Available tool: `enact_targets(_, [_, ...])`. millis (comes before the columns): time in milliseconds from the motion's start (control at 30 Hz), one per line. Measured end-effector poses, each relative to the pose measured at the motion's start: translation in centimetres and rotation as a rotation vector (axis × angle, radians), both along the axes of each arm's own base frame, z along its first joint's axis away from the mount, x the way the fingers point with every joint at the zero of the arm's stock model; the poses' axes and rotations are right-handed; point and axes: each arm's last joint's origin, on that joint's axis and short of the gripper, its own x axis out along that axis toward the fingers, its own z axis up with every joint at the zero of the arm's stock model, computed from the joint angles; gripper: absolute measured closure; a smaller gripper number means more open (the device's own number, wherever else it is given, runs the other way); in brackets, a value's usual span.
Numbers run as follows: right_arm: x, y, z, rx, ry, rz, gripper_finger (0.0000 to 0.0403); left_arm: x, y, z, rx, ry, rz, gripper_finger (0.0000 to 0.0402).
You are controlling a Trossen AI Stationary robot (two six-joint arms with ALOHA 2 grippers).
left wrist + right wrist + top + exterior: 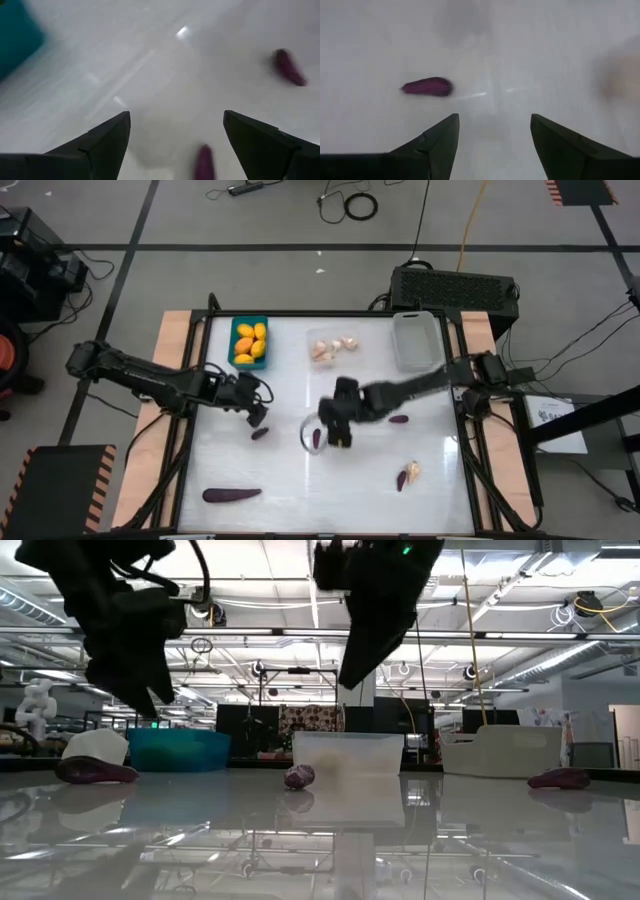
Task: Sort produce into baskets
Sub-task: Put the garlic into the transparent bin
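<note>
The teal bin (pixel 249 342) stands at the far left part of the white table (pixel 300 480), and it holds several yellow-orange ovals (pixel 250 340). To the right of the teal bin, a group of cream bulbs (pixel 333 347) lies in a clear tray whose walls I can hardly see. More to the right of the teal bin, at the far right corner, stands the grey-white bin (pixel 415 340); what it holds I cannot tell.

The left gripper (pixel 255 415) hangs in front of the teal bin, with its fingers apart and nothing between them. Just in front of it lies a small purple piece (pixel 260 434). Well in front of the teal bin, near the front edge, lies the long eggplant (pixel 231 494), with its long axis running left to right.

The right gripper (pixel 338 436) is right of the left gripper, near the table's middle, its fingers also apart and empty. A purple piece (pixel 316 439) lies just beside it, inside a faint ring. Further right lies another purple piece (pixel 399 419), also lying left to right. Near the front right are a cream bulb (pixel 412 471) and a purple piece (pixel 401 481), touching.

The table is glossy. Around it is grey floor with cables, and a black box (pixel 455 288) stands behind the grey-white bin.
</note>
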Motion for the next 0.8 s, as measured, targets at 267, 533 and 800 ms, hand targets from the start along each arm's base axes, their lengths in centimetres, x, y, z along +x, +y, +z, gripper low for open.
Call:
enact_targets(267, [-1.8, 7.2, 0.3, -0.214, -0.080, 0.075, 0.0165, 0.2, 2.0, 2.0, -0.019, 0.036, 0.109, 0.0077])
enact_targets(533, [-4.3, 11.9, 0.1, -0.244, -0.061, 0.193, 0.0165, -1.5, 2.0, 0.9, -0.146, 0.224, 0.227, 0.0077])
enact_targets(800, [-5.0, 12.7, 0.1, -0.232, -0.066, 0.165, 0.0165, -2.1, 1.2, -1.2, -0.156, 0.242, 0.201, 0.0077])
